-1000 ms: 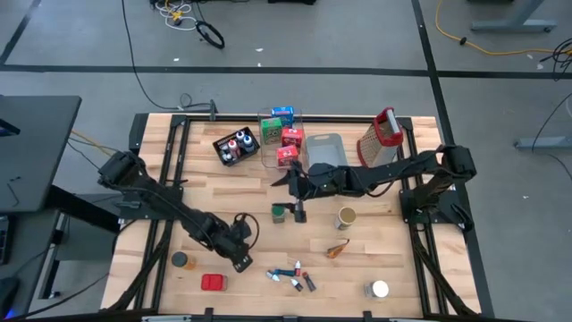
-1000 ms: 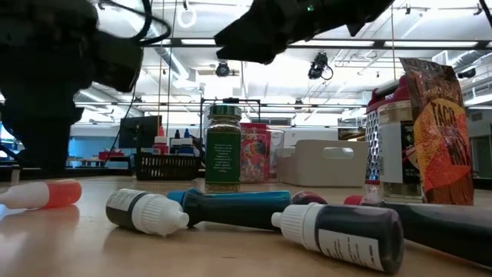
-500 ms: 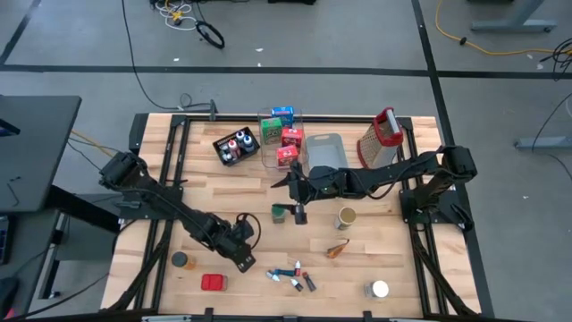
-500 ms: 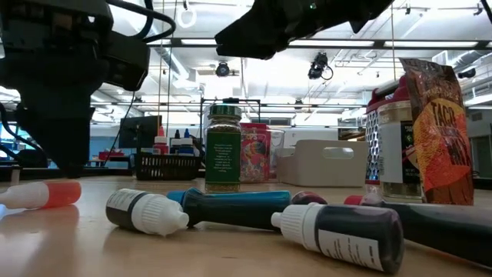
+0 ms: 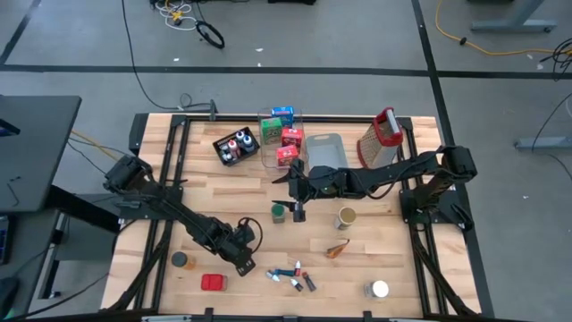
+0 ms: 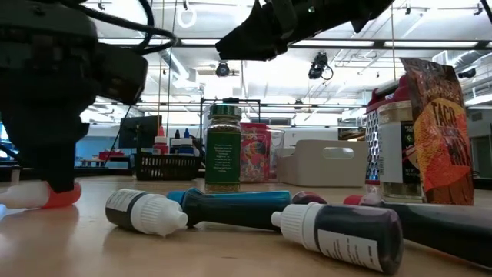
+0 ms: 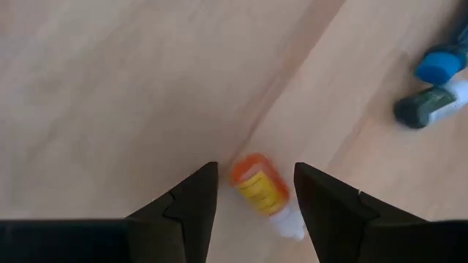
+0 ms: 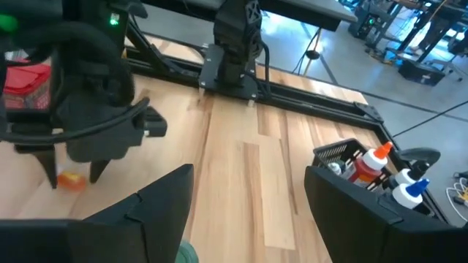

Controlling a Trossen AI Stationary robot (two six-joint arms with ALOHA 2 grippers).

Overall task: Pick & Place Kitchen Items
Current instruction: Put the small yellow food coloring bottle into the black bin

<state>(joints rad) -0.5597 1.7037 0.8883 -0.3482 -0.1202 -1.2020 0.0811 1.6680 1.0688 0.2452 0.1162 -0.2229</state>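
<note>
High view. The left end effector (image 5: 248, 265) is low over the front of the wooden worktop (image 5: 179, 170), just beside the cluster of small bottles (image 5: 292, 275). A red box (image 5: 213, 283) and a dark round can (image 5: 181, 259) lie near it toward the front-left corner. The right end effector (image 5: 298, 211) hangs near the middle of the worktop, just beside a green-capped jar (image 5: 280, 212). A tan-lidded jar (image 5: 346, 217) stands close by, an orange-brown scrap (image 5: 338, 249) lies in front of it, and a white-lidded can (image 5: 379, 289) sits at the front right. At the rear stand a black tray (image 5: 236, 147) of bottles, a clear bin (image 5: 282, 136) of boxes, a grey-blue bin (image 5: 324, 150) and the grater (image 5: 379, 139).

Low view. An orange-capped bottle (image 6: 38, 194) lies on its side beneath the left arm's dark bulk. Dark bottles with white caps (image 6: 146, 210) lie in the foreground.

Left wrist view. The left end effector (image 7: 252, 186) is partly open, with its fingers (image 7: 189, 201) on either side of the orange-capped bottle (image 7: 265, 191) and not touching it. The bottle lies flat on the worktop. A blue-capped bottle (image 7: 441, 61) lies well apart.

Right wrist view. The right end effector (image 8: 245, 197) is spread wide and holds nothing. Beyond it the left arm stands over the orange-capped bottle (image 8: 71, 180), with the red box (image 8: 27, 85) behind.
</note>
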